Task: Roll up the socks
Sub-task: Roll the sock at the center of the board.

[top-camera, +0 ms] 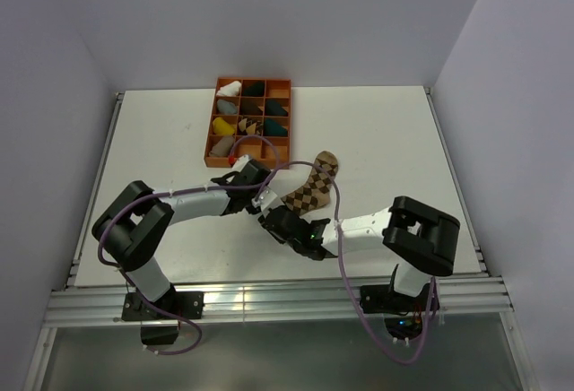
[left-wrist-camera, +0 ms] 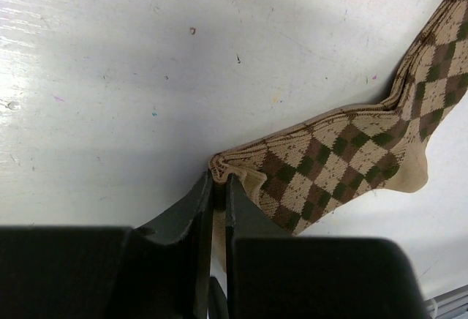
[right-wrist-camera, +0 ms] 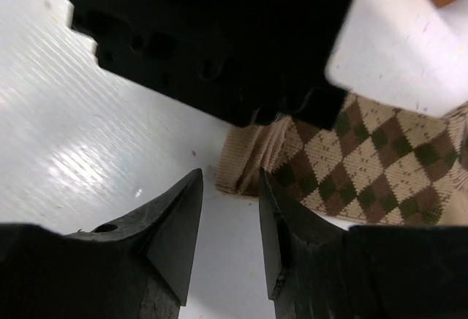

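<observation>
The white, paint-flecked counter (top-camera: 386, 140) carries an orange plastic tray with a grid of compartments (top-camera: 254, 79) at its far side, holding small sock bundles in white, black, teal, yellow and grey. Nearer the arms, about midway across the counter and well apart from the tray's contents, lies the tan-and-dark-brown argyle fabric sock (top-camera: 312, 192). It is stretched out flat at full length, bent at the heel, with its far end pointing to the right of the tray.

A plain tan ribbed edge shows at the near end of the argyle sock (right-wrist-camera: 365, 165). Whether that is a second sock lying underneath or the argyle sock's own cuff cannot be told, and no red-and-white striped cuff is visible in any view.

The left pincer (left-wrist-camera: 218, 187) is closed on that near end, its jaws nearly together with the bunched fabric edge caught at their tips. The right pincer (right-wrist-camera: 230, 209) stands at the same end with its jaws spread apart and the fabric between their tips, the counter showing through the gap.

Judged from this, the task is at its very start: the end is gripped, but no turn of fabric has been wound and the whole length remains to be rolled. Any stowing of the finished roll would also be left.
</observation>
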You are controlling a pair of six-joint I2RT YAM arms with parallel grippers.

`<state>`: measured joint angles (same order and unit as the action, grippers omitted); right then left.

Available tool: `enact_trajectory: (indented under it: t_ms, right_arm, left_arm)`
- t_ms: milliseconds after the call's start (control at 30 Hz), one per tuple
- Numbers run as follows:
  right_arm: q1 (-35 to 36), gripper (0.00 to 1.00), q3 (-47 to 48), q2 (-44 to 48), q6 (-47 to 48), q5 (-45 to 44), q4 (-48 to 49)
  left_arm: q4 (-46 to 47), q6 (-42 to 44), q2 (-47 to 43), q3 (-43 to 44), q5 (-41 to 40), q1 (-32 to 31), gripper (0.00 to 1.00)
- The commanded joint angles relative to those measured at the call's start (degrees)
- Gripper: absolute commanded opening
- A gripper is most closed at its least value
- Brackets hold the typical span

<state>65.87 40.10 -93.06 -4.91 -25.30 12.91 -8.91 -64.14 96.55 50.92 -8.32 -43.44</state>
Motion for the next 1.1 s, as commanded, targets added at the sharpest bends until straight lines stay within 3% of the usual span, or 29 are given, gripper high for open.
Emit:
enact_trajectory:
  t_ms: [0, 300, 400, 433, 500, 533, 633, 733, 867, 1067]
  right_arm:
    - [0.32, 0.43, 1.83, -2.38, -0.28, -2.3, 1.86]
    - [0.14, 0.38, 4.46, -8.37, -2.74, -4.05, -2.96]
    - [-0.47, 0.28, 5.87, -9.77, -3.88, -4.14, -4.9]
    - [-0.65, 0.17, 6.04, -9.95, -4.49, -3.8, -5.78]
    - [-1.61, 0.11, 5.96, -9.43, -4.93, -3.27, -6.49]
    - [-2.05, 0.02, 5.7, -8.99, -5.46, -1.79, -6.49]
    - [-4.07, 0.0, 3.68, -5.39, -7.04, 3.65, -5.97]
    - [-6.62, 0.0, 1.57, -1.61, -9.67, 10.25, -5.27]
    - [-12.41, 0.0, -1.68, 2.08, -13.28, 23.06, -3.59]
    - [-20.06, 0.0, -6.16, 3.76, -18.47, 36.88, 2.29]
  left_arm:
    - [-2.87, 0.95, -1.02, 0.68, 0.23, -0.59, 0.0]
    - [-2.69, 0.77, -1.63, 0.33, 0.84, -0.59, 0.0]
    - [-2.87, 0.42, -1.98, 0.24, 0.93, -0.51, 0.0]
    - [-3.04, 0.33, -2.07, 0.32, 0.85, -0.59, 0.0]
    - [-3.48, 0.07, -2.77, 0.24, 0.67, -0.59, 0.0]
    - [-3.57, -0.11, -3.03, 0.15, 0.41, -0.59, 0.0]
    - [-2.79, -1.42, -4.79, -0.72, -0.56, -0.51, 0.01]
    - [-1.12, -3.09, -6.99, -2.04, -1.35, -0.5, 0.09]
    - [0.64, -4.76, -10.23, -3.45, -2.84, -0.33, 0.33]
    - [2.75, -5.73, -13.14, -5.12, -4.08, -0.07, 0.47]
